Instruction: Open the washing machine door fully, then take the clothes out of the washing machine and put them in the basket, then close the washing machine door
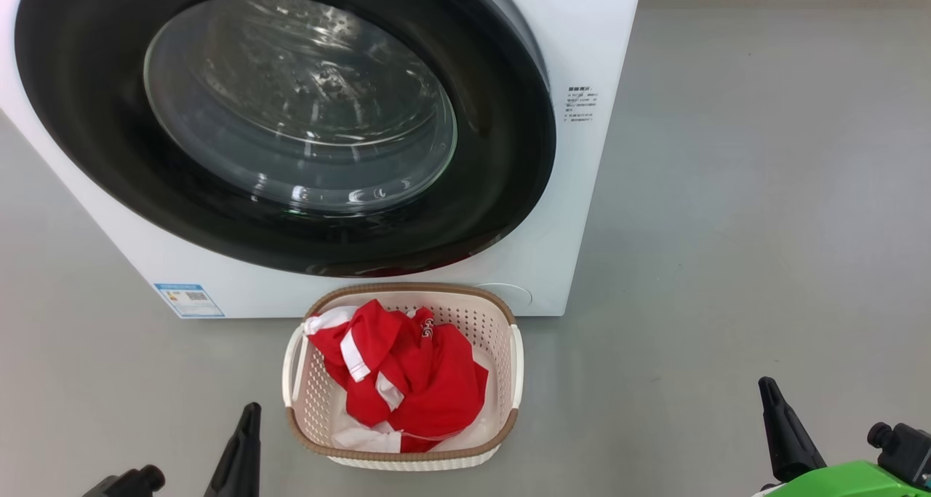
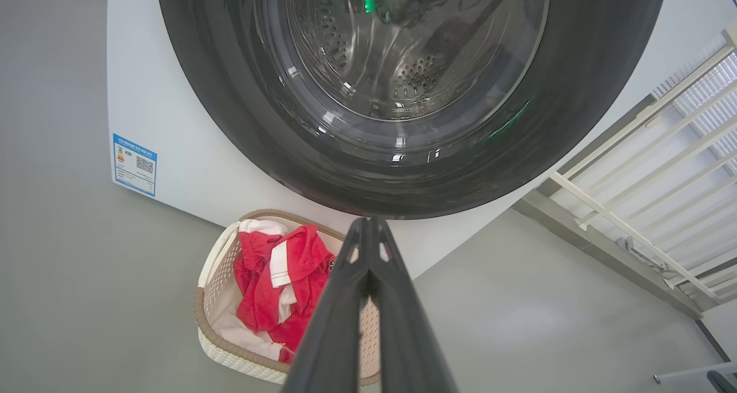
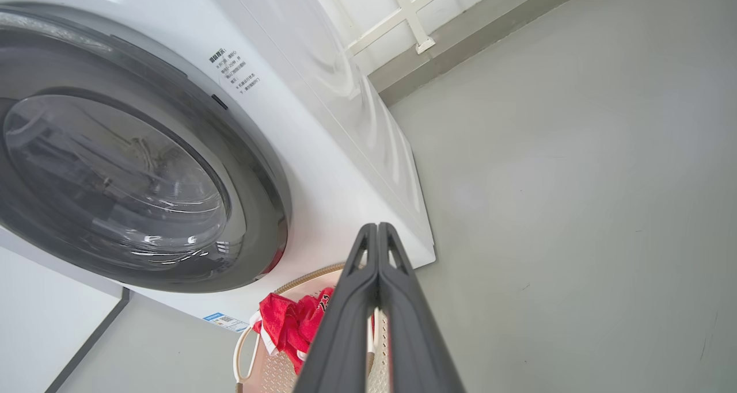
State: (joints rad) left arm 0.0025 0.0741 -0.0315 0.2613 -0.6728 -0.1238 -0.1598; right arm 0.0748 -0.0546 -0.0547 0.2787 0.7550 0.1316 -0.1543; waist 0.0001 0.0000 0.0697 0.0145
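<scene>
Washing machine door [image 1: 502, 191] sits shut, flush on the white washing machine [image 1: 589, 38]; steel drum [image 2: 414, 76] visible through it. Clothes [image 1: 411, 380], red with white bands, lie heaped inside the basket [image 1: 407, 291]. Basket stands on the grey floor [image 1: 727, 264] just in front of the machine, below the door, right of the blue label [image 1: 188, 300]. Left gripper [image 1: 252, 410] low, left of basket: fingers pressed together, holding nothing. Right gripper [image 1: 766, 384] well to the right: likewise closed, empty.
</scene>
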